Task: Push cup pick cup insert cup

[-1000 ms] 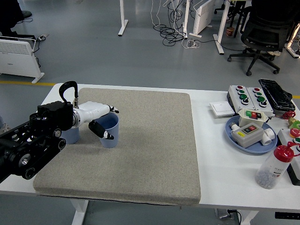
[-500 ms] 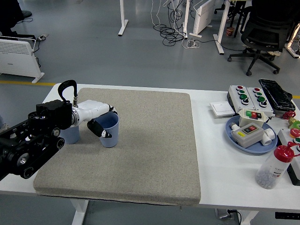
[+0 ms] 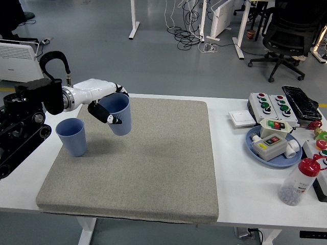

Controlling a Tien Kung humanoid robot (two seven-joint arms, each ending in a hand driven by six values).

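The robot's left hand is reaching in from the upper left of the frame and gripping a blue cup, its white fingers wrapping over the rim and a dark fingertip pressing against the cup's side. That cup is hanging clear of the grey mat, tilting a little with its mouth leaning toward the upper left, and its shadow is falling on the mat just beneath it. A second blue cup is standing upright near the mat's left edge, lower and further left in the frame than the held one, apart from it and empty as far as I can see from here. The right arm is not showing anywhere. Over at the right of the frame, on the white table, a blue plate with switch boxes, a button panel and a red-capped bottle are sitting untouched. Judging by how things are lying, the picking part looks done, with the cup already raised in the hand; the inserting is what is left, and for that the held cup would have to come over the standing one, straighten up and go down inside it.
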